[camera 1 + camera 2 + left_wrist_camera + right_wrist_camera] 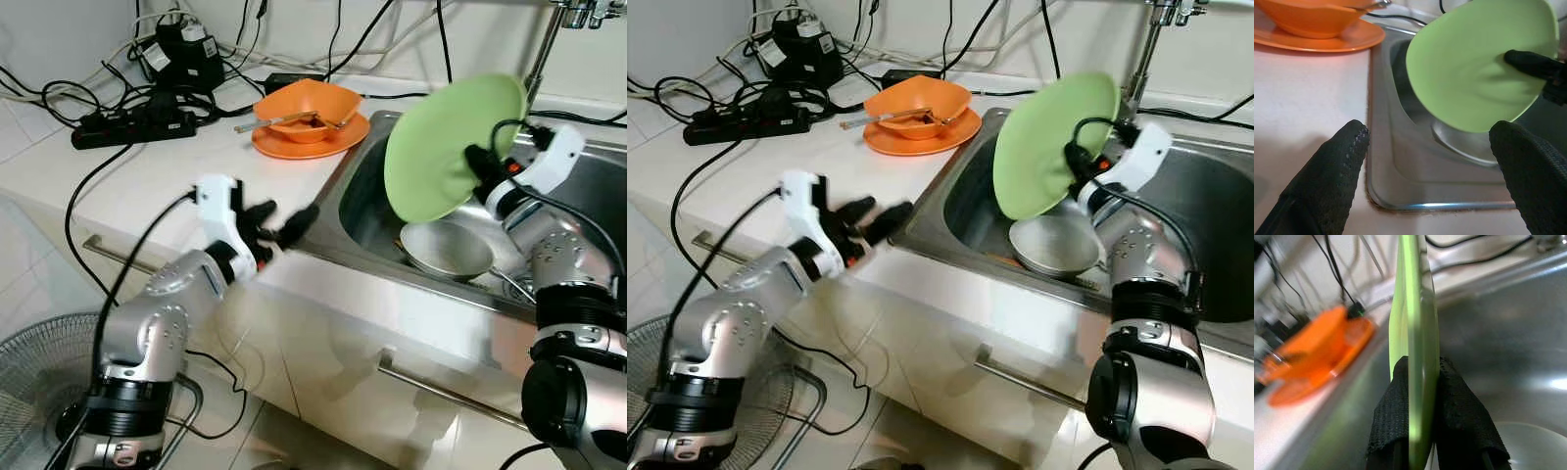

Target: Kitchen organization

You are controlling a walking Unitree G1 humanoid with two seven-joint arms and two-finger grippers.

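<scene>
Right pincer: clenched on the green plate's rim, holding it tilted above the sink.
Left pincer: released (fingers spread), over the desk edge beside the sink.
Sink: held a metal bowl.
Desk: orange bowl on orange plate.

Green plate, orange bowl, black pincer.

Light green plate, tilted on edge, above sink, orange bowl on counter

A bowl on a plate lies left of the sink.
</scene>
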